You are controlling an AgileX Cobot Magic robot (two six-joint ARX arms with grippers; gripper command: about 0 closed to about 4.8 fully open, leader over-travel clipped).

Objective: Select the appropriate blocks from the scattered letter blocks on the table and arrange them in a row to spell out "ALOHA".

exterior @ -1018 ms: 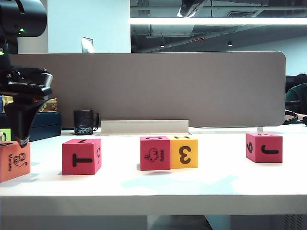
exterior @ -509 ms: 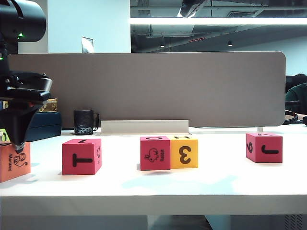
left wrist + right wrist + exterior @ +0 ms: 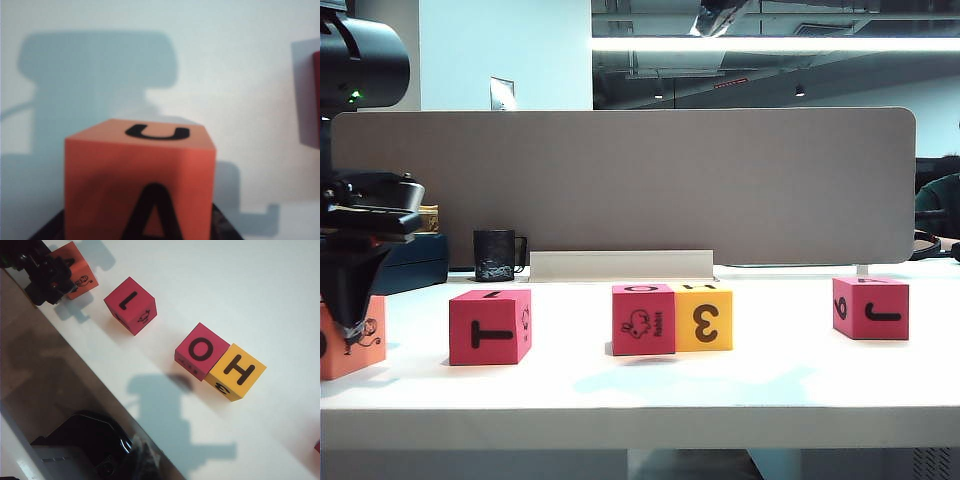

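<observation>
Your left gripper (image 3: 350, 330) had its jaws closing around the orange block (image 3: 140, 185) at the tabletop's (image 3: 640, 385) far left; next you needed a firm grip. Your right gripper hung shut, away from the row

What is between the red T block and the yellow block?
The red rabbit block sits between the T block and yellow block, touching the yellow one, as the exterior view shows.

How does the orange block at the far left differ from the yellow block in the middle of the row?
The orange block stands alone under the left pincer, whose fingers straddle it; the yellow block is untouched, side by side against a pink-red block. Orange shows a monkey drawing toward the exterior camera, yellow a 3. Both are equal-sized cubes with black markings on the table.
</observation>
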